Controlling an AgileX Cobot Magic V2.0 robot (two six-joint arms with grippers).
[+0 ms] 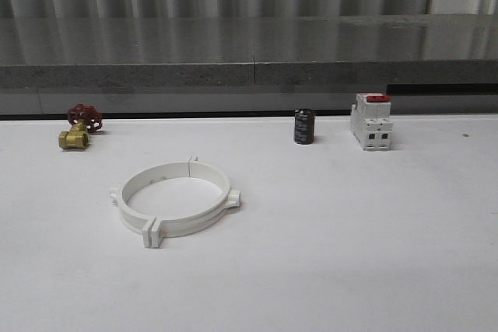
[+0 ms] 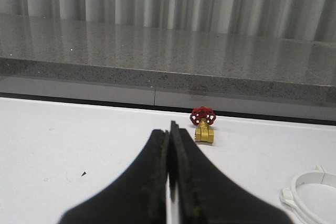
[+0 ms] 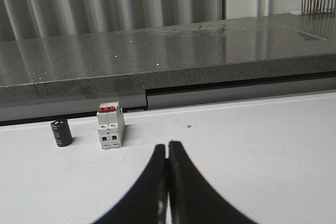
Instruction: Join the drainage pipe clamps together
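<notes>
**Clamp halves joined into a ring, both claws closed and empty**

The drainage pipe clamps (image 1: 175, 200) lie flat on the white table (image 1: 350, 254), left of centre in the front view. The two white half-rings meet to form one wide, low ring. Paired flange tabs stick out at the near seam and at the far seam, and a small lug shows on the ring's left side and another on its right. The ring stands apart from everything else on the table. In the left wrist view a part of its rim (image 2: 310, 192) shows at the edge of the picture.

The left gripper (image 2: 169, 129) is pressed closed, its two black fingers (image 2: 157, 156) meeting tip to tip with nothing between them. It hangs clear of the table and points toward the back ledge, with a brass valve (image 2: 204, 134) bearing a red handwheel lying beyond the fingertips.

The right gripper (image 3: 167, 148) is likewise closed on nothing, its fingers (image 3: 181, 182) touching along their length. It also faces the grey ledge (image 1: 249, 44) over bare table. Ahead of it, near the back edge, stand a white breaker (image 3: 111, 128) with a red top and, just beside that, a small black cylinder (image 3: 61, 132). Neither claw touches any object.
</notes>
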